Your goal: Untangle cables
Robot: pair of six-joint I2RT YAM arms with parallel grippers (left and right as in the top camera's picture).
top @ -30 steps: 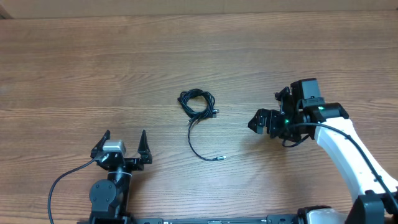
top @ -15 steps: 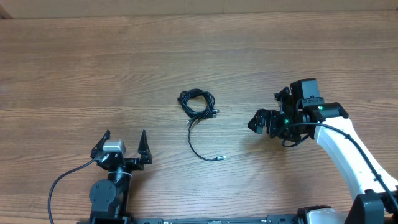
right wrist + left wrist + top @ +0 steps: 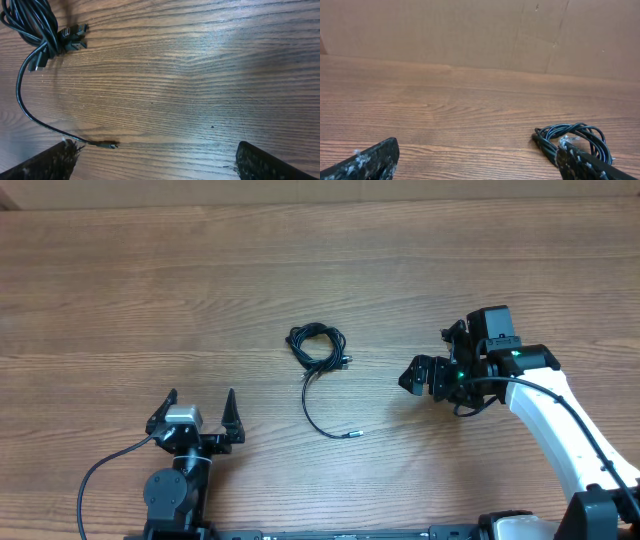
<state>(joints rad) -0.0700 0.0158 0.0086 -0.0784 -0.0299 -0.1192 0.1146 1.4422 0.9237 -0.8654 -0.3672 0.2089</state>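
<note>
Nothing has moved: thin black bundled cables (image 3: 318, 346) lie mid-frame on the brown wooden worktop (image 3: 150, 270). Left claw (image 3: 201, 395), lower left, and right claw (image 3: 409, 374), right, both gape wide.

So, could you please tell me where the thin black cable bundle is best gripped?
Probably the single loose tail near its silvery plug tip: it lies flat, clear of the coiled knot. Come from above with the open right gripper, jaws across the strand.

Counter (image 3: 150, 280): wood grain, smooth, faint sheen. Cables (image 3: 318, 345): black plastic sheath, slightly glossy; plug tip (image 3: 347, 435) silvery metal. Left gripper (image 3: 479, 152) fingers (image 3: 372, 161): black, scuffed, flecked white.
</note>
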